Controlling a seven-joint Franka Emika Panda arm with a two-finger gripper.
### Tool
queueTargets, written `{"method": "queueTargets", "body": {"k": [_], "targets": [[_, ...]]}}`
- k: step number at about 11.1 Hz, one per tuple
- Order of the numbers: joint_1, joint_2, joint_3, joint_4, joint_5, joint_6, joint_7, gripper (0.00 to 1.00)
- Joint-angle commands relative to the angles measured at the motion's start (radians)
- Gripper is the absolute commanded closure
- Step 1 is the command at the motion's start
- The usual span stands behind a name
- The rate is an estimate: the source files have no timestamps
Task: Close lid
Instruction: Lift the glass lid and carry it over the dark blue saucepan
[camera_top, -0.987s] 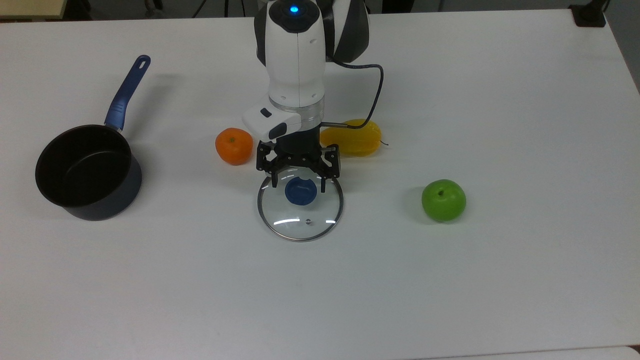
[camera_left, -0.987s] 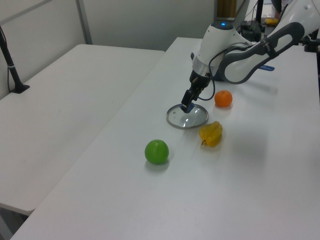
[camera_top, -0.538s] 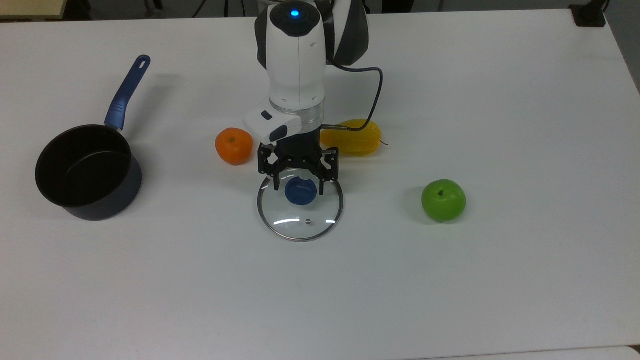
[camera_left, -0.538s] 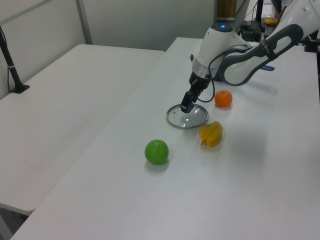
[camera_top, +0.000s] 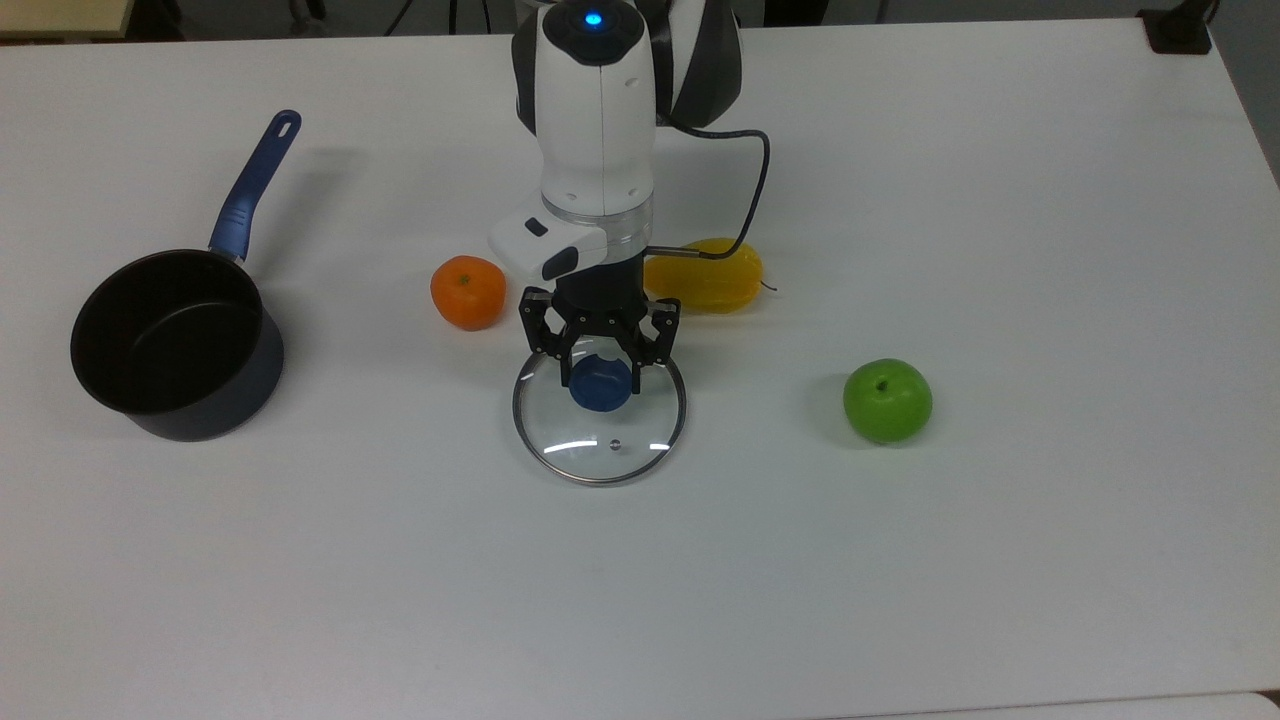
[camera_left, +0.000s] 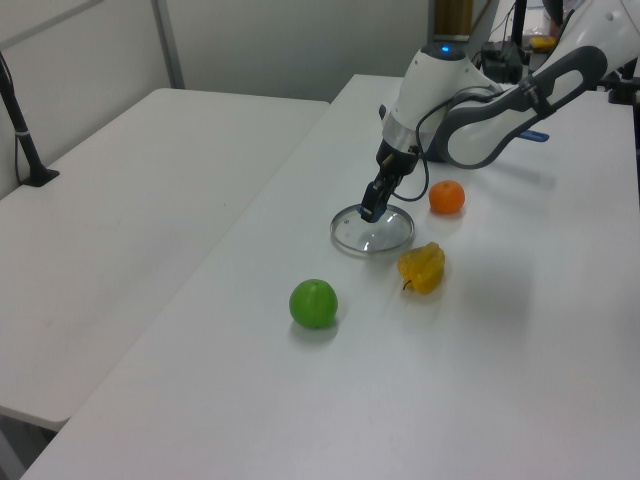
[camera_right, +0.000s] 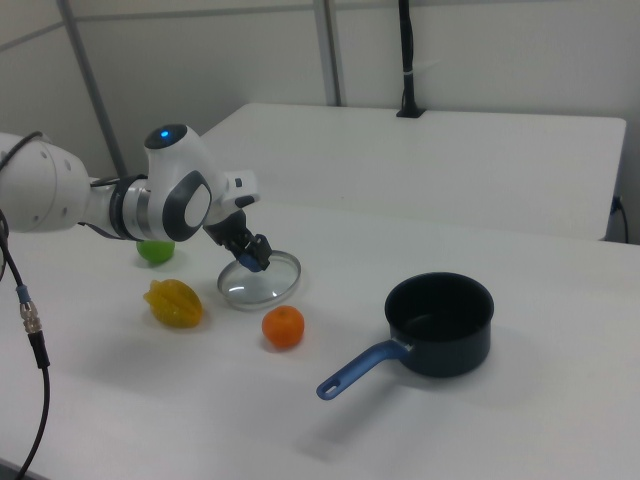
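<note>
Lid (camera_top: 599, 425) lay flat on the bench (camera_top: 1000, 560) between the orange (camera_top: 467, 291) and the green apple (camera_top: 887, 400), blue knob (camera_top: 600, 382) up; being round, it had no long axis. My end effector (camera_top: 600, 372) had its fingers closed in against that knob, gripping it. I judged the grasp should stay centred and the lift level, since the saucepan (camera_top: 175, 345) stood open well apart at the top view's left.

Orange (camera_top: 467, 292) stands between lid (camera_top: 600, 425) and saucepan (camera_top: 175, 345).
</note>
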Motion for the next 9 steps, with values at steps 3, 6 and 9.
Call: {"method": "queueTargets", "body": {"k": [3, 6, 9], "targets": [[-0.07, -0.134, -0.013, 0.068, -0.02, -0.266, 0.024, 0.52], [-0.191, -0.132, -0.019, 0.188, -0.02, -0.391, 0.009, 0.51], [-0.333, -0.129, -0.019, 0.225, -0.006, -0.404, -0.11, 0.51]]}}
